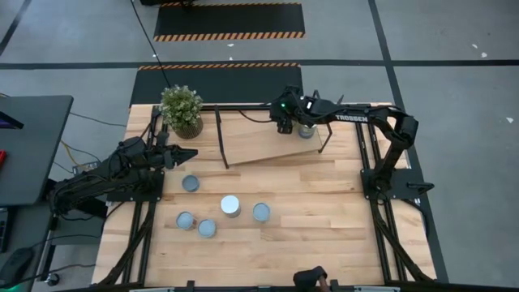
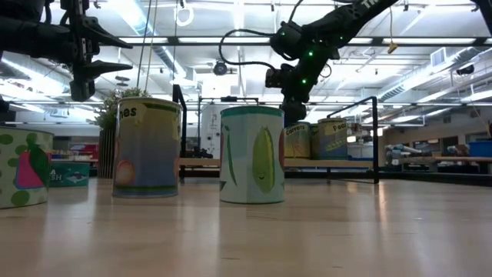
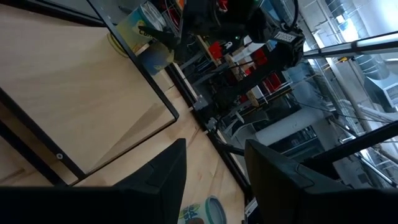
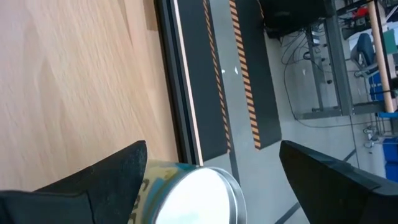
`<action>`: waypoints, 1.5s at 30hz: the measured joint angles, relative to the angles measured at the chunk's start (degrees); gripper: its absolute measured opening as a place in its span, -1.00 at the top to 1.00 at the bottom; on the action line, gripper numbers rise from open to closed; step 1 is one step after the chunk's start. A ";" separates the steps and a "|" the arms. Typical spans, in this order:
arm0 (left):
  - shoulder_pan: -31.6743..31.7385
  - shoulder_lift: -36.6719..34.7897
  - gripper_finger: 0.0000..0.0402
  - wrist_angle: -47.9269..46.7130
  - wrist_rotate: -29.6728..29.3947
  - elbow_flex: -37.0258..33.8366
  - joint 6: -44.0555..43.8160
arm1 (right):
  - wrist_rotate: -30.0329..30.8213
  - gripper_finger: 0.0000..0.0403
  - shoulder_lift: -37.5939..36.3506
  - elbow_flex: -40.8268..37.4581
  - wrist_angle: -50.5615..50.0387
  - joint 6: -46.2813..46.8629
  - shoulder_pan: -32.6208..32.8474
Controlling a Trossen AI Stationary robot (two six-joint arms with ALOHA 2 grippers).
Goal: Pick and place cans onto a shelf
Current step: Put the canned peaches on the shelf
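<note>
The plywood shelf (image 1: 268, 142) stands at the table's far middle. Three cans (image 2: 296, 140) (image 2: 332, 138) stand on its right part; the high view shows one of them (image 1: 306, 130). My right gripper (image 1: 298, 123) is wide open just above another can (image 4: 193, 193), one finger on each side of its silvery top. Several cans stand upright on the tabletop, among them a bluish-topped one (image 1: 190, 184) and a bright white-topped one (image 1: 230, 205). My left gripper (image 1: 185, 154) is open and empty, raised above the table's left side, and also shows in the left wrist view (image 3: 214, 180). My right gripper is leaving the can on the shelf, and its fingers (image 4: 118, 177) stand wide apart on either side of the can's upper rim (image 4: 155, 180). I cannot tell whether one finger touches the can's side. The can stands upright on the shelf board.
A potted plant (image 1: 181, 109) stands at the table's far left, close to the shelf's left rod frame (image 1: 220, 138). Black rails run along the table's left and right edges. A dark object (image 1: 310, 278) sits at the near edge.
</note>
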 joint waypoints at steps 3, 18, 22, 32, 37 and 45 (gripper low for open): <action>0.00 0.00 0.16 0.00 0.01 0.00 0.00 | 0.19 -0.86 -1.15 0.68 -0.67 -0.06 1.61; 0.00 0.00 0.16 0.44 0.03 0.00 0.71 | -22.83 -0.86 -2.20 8.55 -3.02 28.74 19.52; -0.02 0.00 0.16 0.42 0.03 0.00 2.87 | -21.75 -0.86 -1.60 8.44 -3.05 32.44 25.69; 0.00 0.19 0.16 0.68 0.06 -0.03 3.24 | -18.27 -0.86 5.04 8.44 5.21 44.91 35.28; -0.09 1.10 0.16 2.42 0.54 0.02 3.23 | -18.16 -0.86 10.85 13.24 6.11 47.42 36.91; -0.07 1.11 0.16 2.51 0.74 0.00 3.61 | -18.34 -0.90 20.84 24.76 0.88 40.71 38.82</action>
